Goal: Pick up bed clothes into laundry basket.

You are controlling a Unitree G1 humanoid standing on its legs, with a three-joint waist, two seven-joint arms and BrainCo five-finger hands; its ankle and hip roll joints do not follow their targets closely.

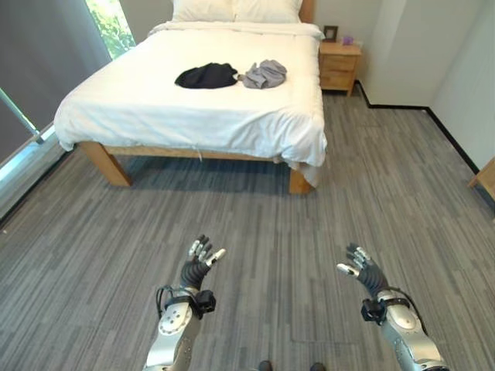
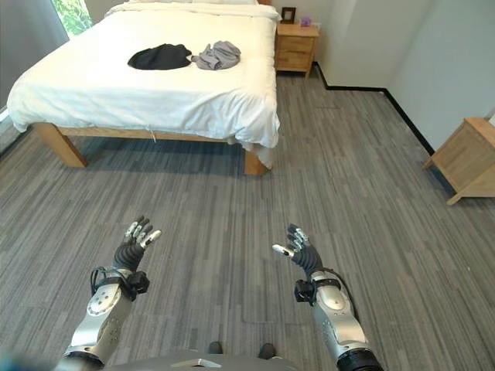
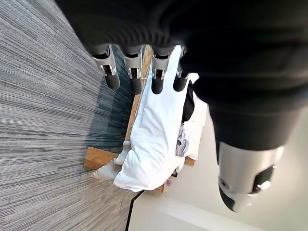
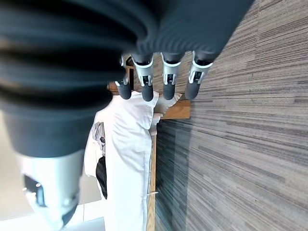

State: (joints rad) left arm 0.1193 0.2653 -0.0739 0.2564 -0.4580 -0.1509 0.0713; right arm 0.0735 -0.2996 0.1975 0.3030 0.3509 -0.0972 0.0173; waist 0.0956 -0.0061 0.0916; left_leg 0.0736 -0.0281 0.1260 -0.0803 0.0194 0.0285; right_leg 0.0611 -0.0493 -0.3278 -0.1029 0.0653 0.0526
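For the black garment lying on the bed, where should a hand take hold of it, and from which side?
Probably the bunched middle of the black garment, pinched from above. It lies crumpled and low on the white bed, so no edge stands up to hook. It sits left of the grey garment, so the left hand suits better, coming over the foot edge. Both it and the right hand are open, well short of the bed.

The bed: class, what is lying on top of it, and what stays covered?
On the bed lie a black garment, a grey garment and pillows. The white sheet hides the mattress.
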